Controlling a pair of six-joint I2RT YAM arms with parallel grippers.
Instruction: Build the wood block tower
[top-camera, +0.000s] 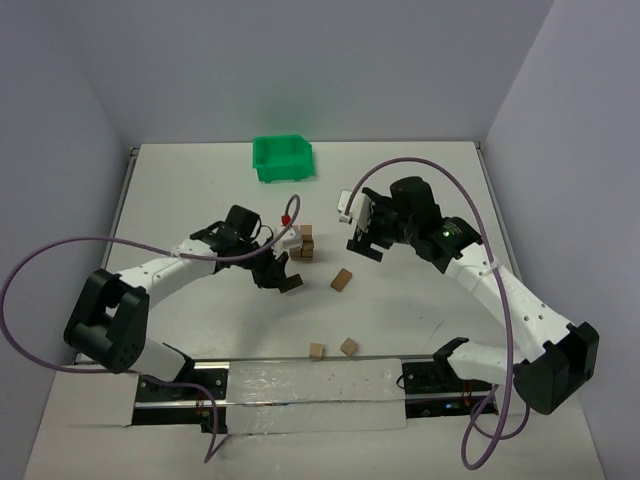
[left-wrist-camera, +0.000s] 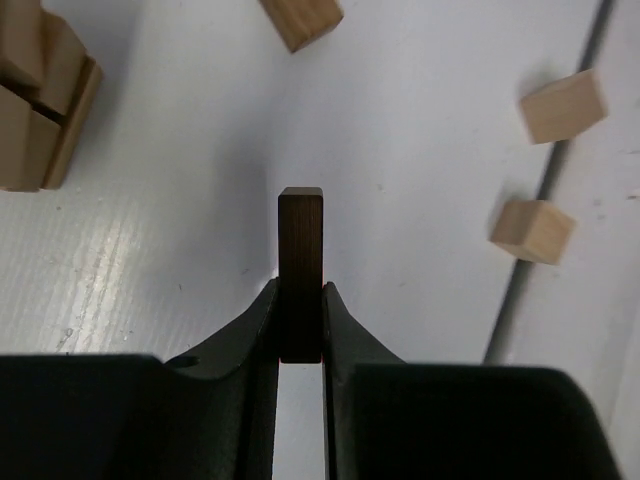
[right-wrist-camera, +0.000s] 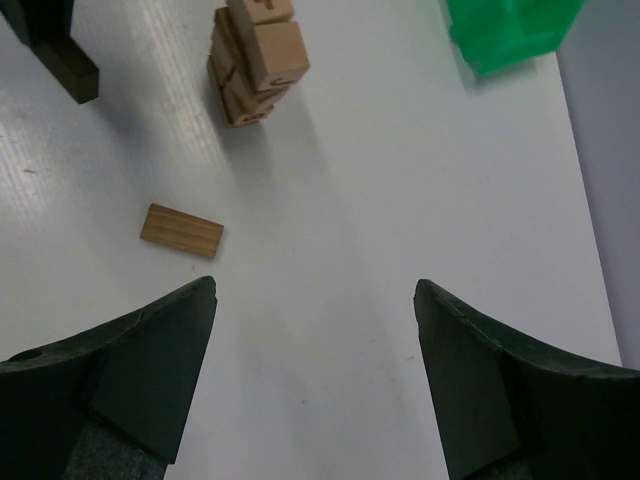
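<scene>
The wood block tower (top-camera: 306, 243) is a small stack of tan blocks at the table's middle; it also shows in the left wrist view (left-wrist-camera: 35, 100) and the right wrist view (right-wrist-camera: 255, 60). My left gripper (top-camera: 283, 275) (left-wrist-camera: 300, 290) is shut on a dark brown bar (left-wrist-camera: 301, 260) (right-wrist-camera: 70, 68), held just left and in front of the tower. My right gripper (top-camera: 365, 245) (right-wrist-camera: 315, 290) is open and empty, to the right of the tower. A loose tan bar (top-camera: 342, 280) (right-wrist-camera: 181, 230) lies flat between the two grippers.
Two loose tan cubes (top-camera: 317, 350) (top-camera: 349, 346) lie near the front rail; they also show in the left wrist view (left-wrist-camera: 563, 105) (left-wrist-camera: 532, 231). A green bin (top-camera: 283, 158) (right-wrist-camera: 505, 30) stands at the back, behind the tower.
</scene>
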